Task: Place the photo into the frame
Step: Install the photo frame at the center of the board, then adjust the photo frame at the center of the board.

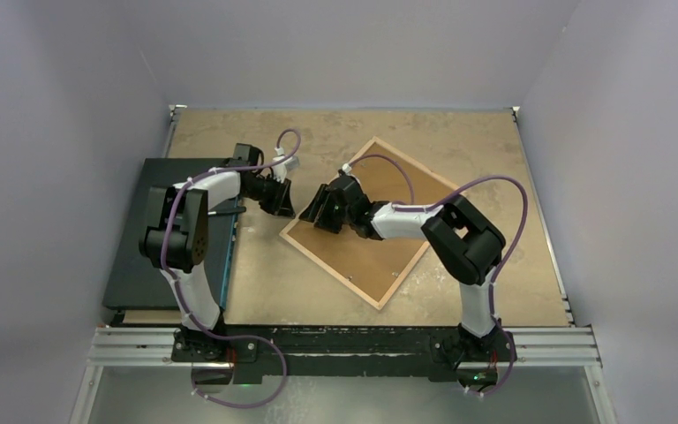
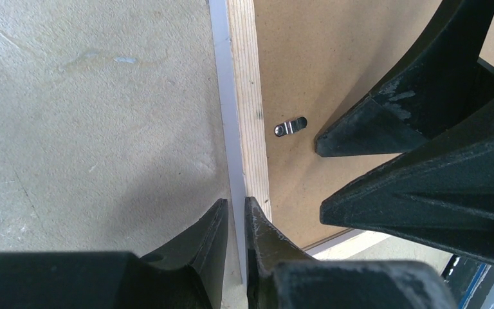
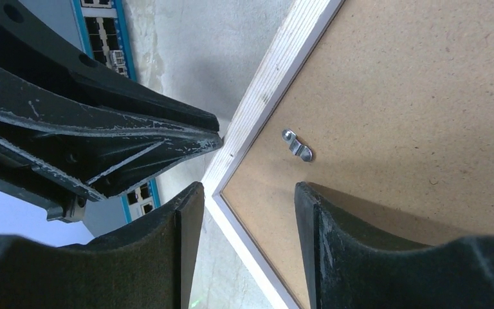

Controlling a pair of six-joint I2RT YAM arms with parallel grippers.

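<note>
1. Top external view: the frame [image 1: 366, 256] lies back-up on the worktop [image 1: 494, 168], turned like a diamond, with its brown backing board showing.
2. The left fingers [image 1: 281, 205] and the right fingers [image 1: 318, 215] are close together at the frame's left corner.
3. Left wrist view: the left fingers are almost pressed together, pinching the frame's thin silver rim just beside the light wood band.
4. Right wrist view: the right fingers are spread. One is over the backing board and the other over the worktop outside the corner, and they grip nothing.
5. A small metal clip [image 2: 289, 127] sits on the backing board near the wood band.
6. A big dark case, blue-edged, lies flat to the left of the frame and apart from it.
</note>
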